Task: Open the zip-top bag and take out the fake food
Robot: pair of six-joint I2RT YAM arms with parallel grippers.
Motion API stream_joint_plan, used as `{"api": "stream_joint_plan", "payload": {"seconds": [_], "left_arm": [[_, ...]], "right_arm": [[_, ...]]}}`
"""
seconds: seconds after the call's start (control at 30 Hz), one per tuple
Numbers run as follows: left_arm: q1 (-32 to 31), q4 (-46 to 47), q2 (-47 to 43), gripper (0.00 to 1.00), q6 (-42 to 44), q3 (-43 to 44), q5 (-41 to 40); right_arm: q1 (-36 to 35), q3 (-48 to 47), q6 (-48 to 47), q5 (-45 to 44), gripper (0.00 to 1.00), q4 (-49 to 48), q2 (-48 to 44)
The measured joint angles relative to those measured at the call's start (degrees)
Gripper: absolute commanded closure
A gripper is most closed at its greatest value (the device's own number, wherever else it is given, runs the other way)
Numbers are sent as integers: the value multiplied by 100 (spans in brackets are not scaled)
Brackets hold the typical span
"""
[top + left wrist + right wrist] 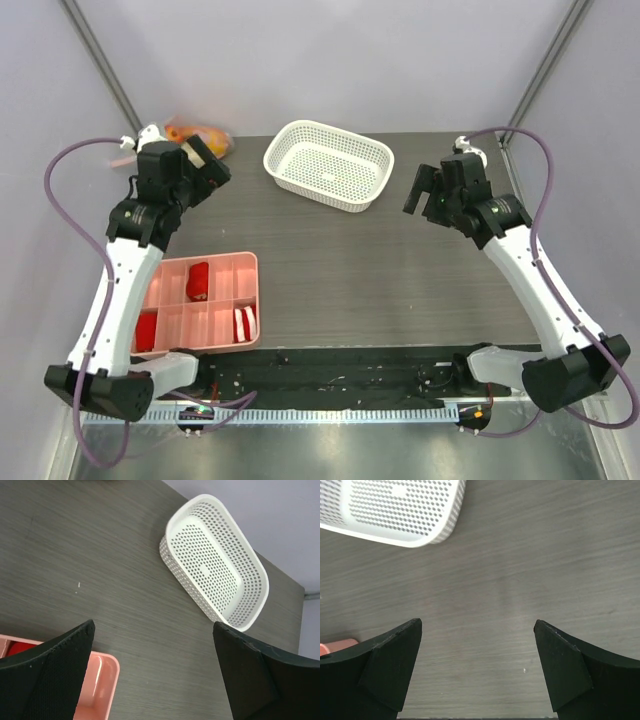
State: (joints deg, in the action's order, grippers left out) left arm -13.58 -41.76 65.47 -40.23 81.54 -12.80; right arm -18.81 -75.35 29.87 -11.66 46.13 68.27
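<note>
At the far-left corner of the desk: the clear, crinkly zip-top bag lies by the wall with the small orange and yellow plastic fake food inside. The seal is too small to read.
Left fingers: wide apart, gripping nothing.
Left arm pose: reached far forward, wrist raised just in front of the bag and partly covering it from above. My wrist camera faces the white perforated plastic basket, not the bag.
Right fingers: wide apart, empty, above bare desk.
Right arm pose: stretched up the right side, wrist turned in toward the basket's right end.
Why so placed: both sets of fingers are spread ready. I judge one must pin the bag while the other pulls the seal.
Basket: empty, far centre, probably where the food goes.
Pink compartment tray: near left, holding red pieces, not my concern.
</note>
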Motion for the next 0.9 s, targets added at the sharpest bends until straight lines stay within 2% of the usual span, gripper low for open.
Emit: {"api": "stream_joint_plan", "payload": {"seconds": [0.13, 0.33, 0.53, 0.63, 0.83, 0.9], "left_arm": [[844, 74, 496, 5, -549, -2, 398], [1539, 870, 1182, 8, -1419, -37, 719], [2385, 2367, 1945, 17, -2629, -452, 1069], [2658, 3104, 2428, 17, -3318, -560, 1128], [2979, 4380, 3220, 26, -4538, -765, 1128], [3008, 4725, 3464, 34, -4863, -763, 1067]], "right_arm": [[0, -70, -133, 57, 1, 431, 302], [-105, -448, -623, 120, 0, 549, 299], [-151, -765, -1043, 149, 0, 590, 284], [-149, -763, -1193, 48, 0, 632, 291], [-149, -763, -1268, -188, 0, 625, 291], [-149, -769, -1272, -258, 0, 623, 304]]}}
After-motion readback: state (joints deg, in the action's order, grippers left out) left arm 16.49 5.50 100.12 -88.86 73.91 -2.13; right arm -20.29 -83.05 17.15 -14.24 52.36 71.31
